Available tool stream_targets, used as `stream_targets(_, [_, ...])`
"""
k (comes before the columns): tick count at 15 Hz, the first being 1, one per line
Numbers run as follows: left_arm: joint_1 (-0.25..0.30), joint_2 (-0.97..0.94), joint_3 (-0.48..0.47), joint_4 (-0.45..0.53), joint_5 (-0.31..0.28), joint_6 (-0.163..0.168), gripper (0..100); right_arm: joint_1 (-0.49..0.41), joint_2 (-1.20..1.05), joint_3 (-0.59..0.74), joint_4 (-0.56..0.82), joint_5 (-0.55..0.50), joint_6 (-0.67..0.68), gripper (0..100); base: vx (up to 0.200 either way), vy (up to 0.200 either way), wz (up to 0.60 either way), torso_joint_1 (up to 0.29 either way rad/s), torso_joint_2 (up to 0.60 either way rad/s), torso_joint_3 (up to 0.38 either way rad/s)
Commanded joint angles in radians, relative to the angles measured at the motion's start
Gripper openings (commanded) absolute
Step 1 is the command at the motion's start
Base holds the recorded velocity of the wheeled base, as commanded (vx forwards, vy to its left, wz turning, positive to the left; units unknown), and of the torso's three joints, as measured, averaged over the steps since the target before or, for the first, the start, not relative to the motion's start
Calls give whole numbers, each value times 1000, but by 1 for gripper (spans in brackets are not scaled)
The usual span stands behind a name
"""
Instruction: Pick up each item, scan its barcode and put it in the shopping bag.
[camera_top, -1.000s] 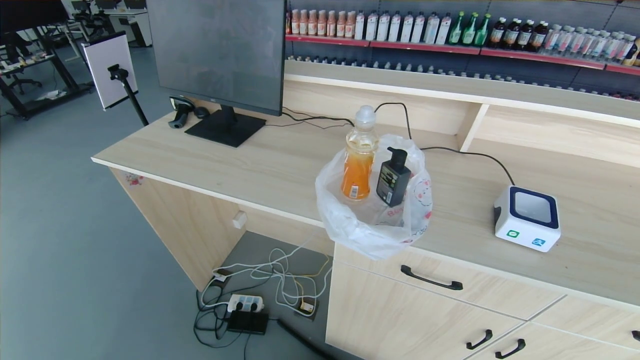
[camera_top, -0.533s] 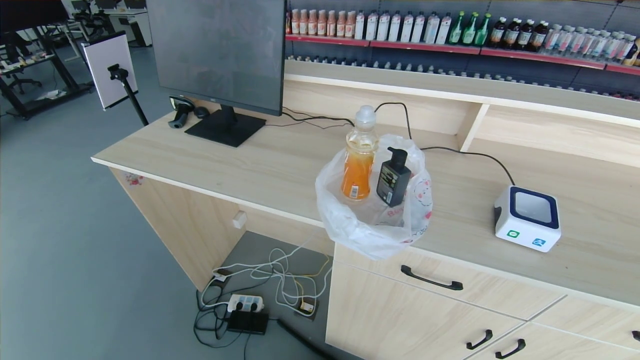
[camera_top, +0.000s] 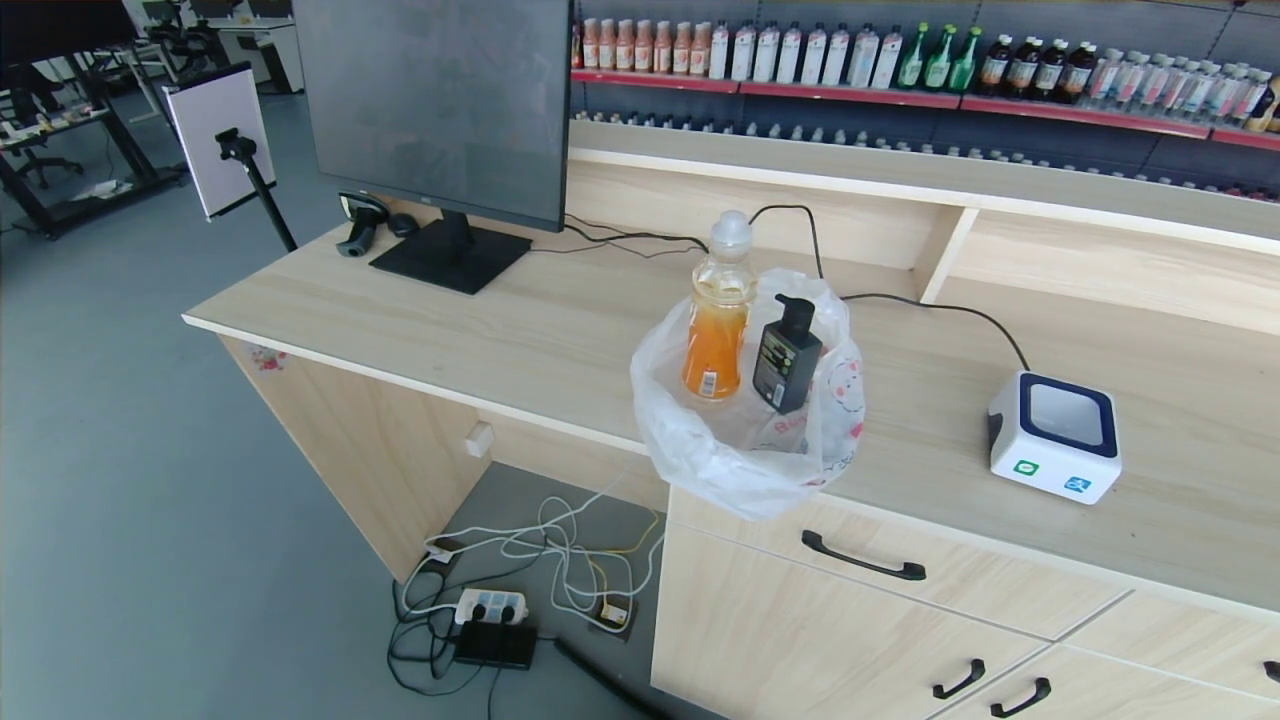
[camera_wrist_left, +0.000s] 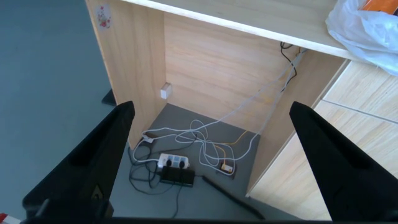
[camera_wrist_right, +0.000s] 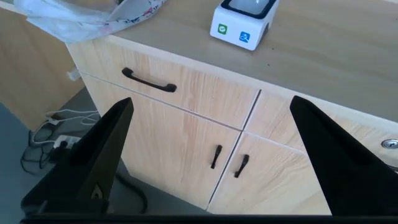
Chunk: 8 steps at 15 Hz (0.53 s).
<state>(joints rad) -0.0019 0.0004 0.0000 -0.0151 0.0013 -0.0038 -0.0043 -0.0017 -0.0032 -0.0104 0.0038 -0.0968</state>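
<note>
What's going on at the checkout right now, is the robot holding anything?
Nothing is held. The orange drink bottle and the dark pump bottle both stand inside the shopping bag at the counter's front edge, with the scanner on the counter to the bag's right. The left gripper and right gripper are open and empty, low in front of the counter, so the bagging looks done.

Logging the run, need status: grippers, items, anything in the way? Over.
Left gripper open, empty; right gripper open, empty. Orange bottle and black pump bottle both in shopping bag. Nothing between bag and scanner.
</note>
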Motion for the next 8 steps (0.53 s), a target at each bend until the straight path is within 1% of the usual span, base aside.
stream_targets(1, [0,0,0,0,0,-1,100,0,2,2,13,-1,5,100,0,0,0,0,0,0])
stream_targets(3, [0,0,0,0,0,1,100,1,2,2,15,-1,39,100,0,0,0,0,0,0])
stream_targets(7, [2,0,0,0,0,-1,100,0,2,2,15,-1,45,100,0,0,0,0,0,0])
stream_targets(8, [0,0,0,0,0,1,100,0,2,2,15,-1,48,100,0,0,-600,2,-2,7])
